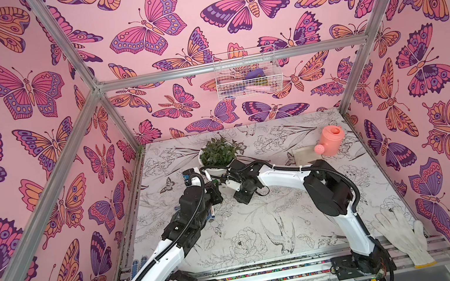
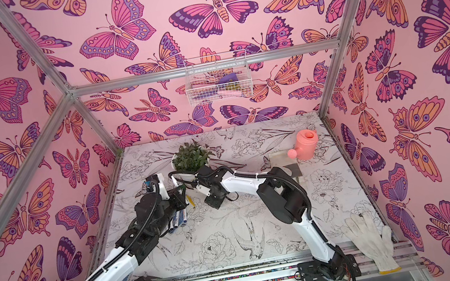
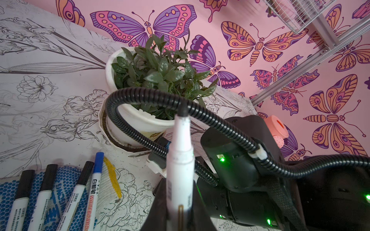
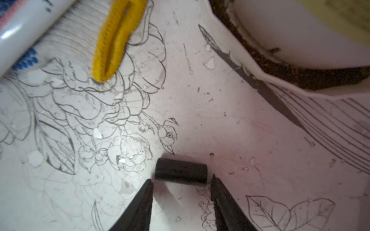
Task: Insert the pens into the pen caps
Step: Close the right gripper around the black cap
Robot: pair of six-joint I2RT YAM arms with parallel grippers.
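An uncapped pen (image 3: 181, 152), dark tip outward, is clamped in the closed left gripper (image 3: 180, 212). In a top view the pen (image 2: 174, 183) shows left of frame centre, just below the plant (image 2: 191, 156). A black cap (image 4: 181, 173) lies on its side on the table (image 4: 260, 140) between the parted jaws of the right gripper (image 4: 182, 180), which flank its ends, gripping nothing. Four capped pens (image 2: 177, 218) lie just below the held pen there.
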